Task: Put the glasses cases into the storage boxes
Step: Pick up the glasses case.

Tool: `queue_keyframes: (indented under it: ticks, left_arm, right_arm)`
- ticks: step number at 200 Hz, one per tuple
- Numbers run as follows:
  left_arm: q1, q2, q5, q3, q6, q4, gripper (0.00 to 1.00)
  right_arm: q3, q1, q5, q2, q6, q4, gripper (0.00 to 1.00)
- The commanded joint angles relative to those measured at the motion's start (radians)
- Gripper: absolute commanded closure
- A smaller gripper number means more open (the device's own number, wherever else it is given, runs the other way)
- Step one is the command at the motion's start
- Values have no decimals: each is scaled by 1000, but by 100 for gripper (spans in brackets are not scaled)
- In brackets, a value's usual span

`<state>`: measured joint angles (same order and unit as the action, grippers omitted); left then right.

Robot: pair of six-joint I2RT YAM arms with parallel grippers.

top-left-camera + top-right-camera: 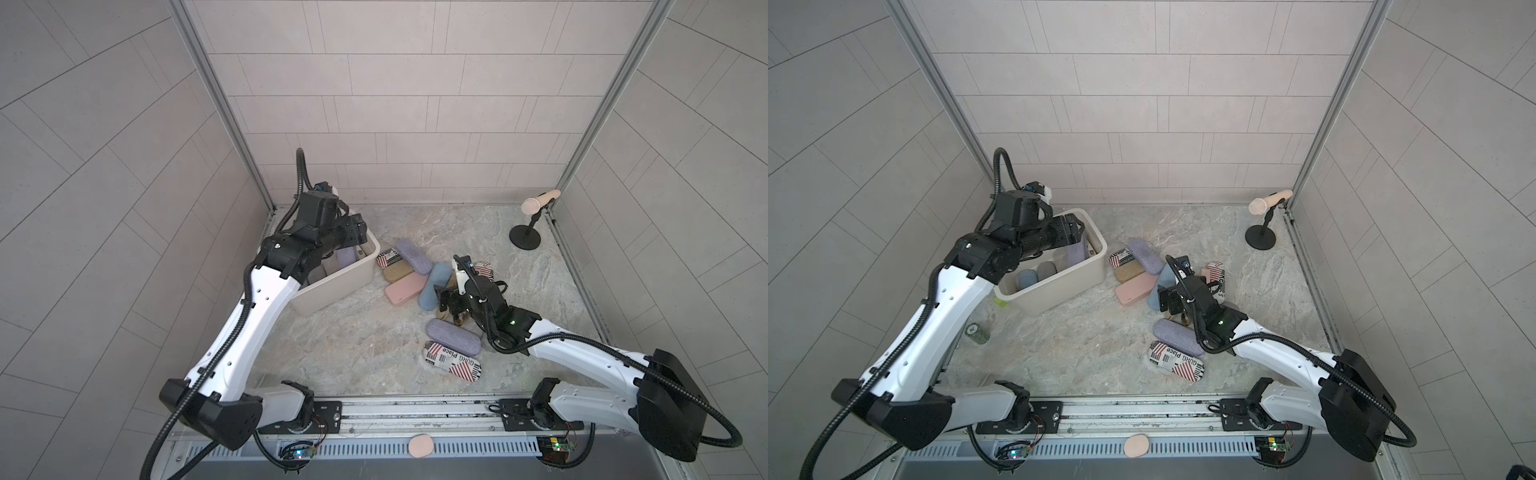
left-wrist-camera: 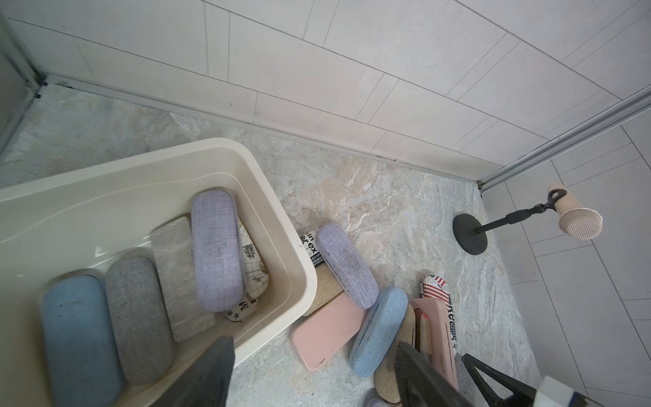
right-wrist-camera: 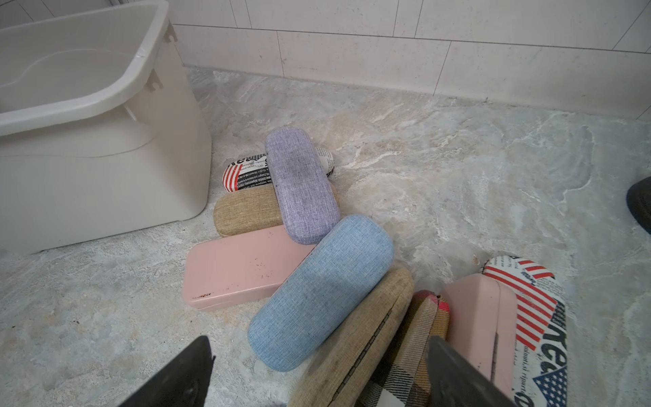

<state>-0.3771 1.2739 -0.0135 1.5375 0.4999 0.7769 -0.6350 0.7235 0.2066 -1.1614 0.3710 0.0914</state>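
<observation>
Left of centre in both top views: cream storage bin (image 1: 336, 289) (image 1: 1059, 291), set askew on the marble-patterned table (image 1: 365, 345), toward the back left corner.

Inside the bin, from the left wrist view: binned blue case (image 2: 81, 341), binned grey case (image 2: 137, 317), stone-patterned case (image 2: 179, 275) and binned lilac case (image 2: 216, 250) side by side, the last lying over a map-print case (image 2: 252, 260).

Above the bin's right-hand rim in a top view: left gripper (image 1: 359, 235), fingers (image 2: 211, 373) spread, nothing between them.

At frame centre, just right of the bin: heap of loose cases. From the right wrist view: loose lilac case (image 3: 303, 183) lying across a flag-print case (image 3: 246, 172) and a tan case (image 3: 246, 209); pink case (image 3: 243, 271) touching the tan one; loose blue case (image 3: 320, 292) overlapping the pink one.

At the heap's lower right end in both top views: right gripper (image 1: 451, 316) (image 1: 1177, 313), lowered, jaws wide apart, second tan case (image 3: 363, 338) between the fingers (image 3: 176, 377), plaid case (image 3: 422, 334) just beside one finger; contact not discernible. Beyond the plaid case: second pink case (image 3: 482, 317) and second flag-print case (image 3: 535, 317).

Below the right gripper in a top view: front lilac case (image 1: 455, 336) touching a front flag-print case (image 1: 453, 360).

Right of centre, toward the back right corner: microphone stand (image 1: 525, 239).
</observation>
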Motion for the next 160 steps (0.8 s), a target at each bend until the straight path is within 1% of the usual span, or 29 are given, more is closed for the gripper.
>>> queue_keyframes:
  ticks: [1,39,64,80,93,101,106,124,139,160]
  left_arm:
    - [-3,-3,54,14,3,91,22]
    - [-17,-2,63,3,13,87,22]
    - [-59,-7,106,-21,-4,75,23]
    - [-120,-17,160,-59,-15,56,23]
    - [-191,-28,229,-108,-36,30,23]
    - [-235,-29,265,-139,-52,17,23]
    - [-257,-28,279,-155,-57,14,23]
    - [-309,-17,294,-211,-63,-17,23]
    - [-344,-3,307,-249,-64,-57,22]
    - [-382,84,281,-263,-87,-102,21]
  right_arm:
    - [-9,-8,13,1,11,-14,4]
    - [-1,-21,-1,-9,19,-3,4]
    - [5,-26,0,-2,25,5,4]
    - [9,-38,6,4,34,1,4]
    - [9,-51,47,20,43,-18,4]
    - [10,-73,37,32,63,-10,4]
    - [42,-87,32,38,78,-12,4]
    - [45,-134,-2,49,136,-41,4]
    - [48,-146,12,47,147,-44,4]
    - [42,-157,31,21,155,-59,4]
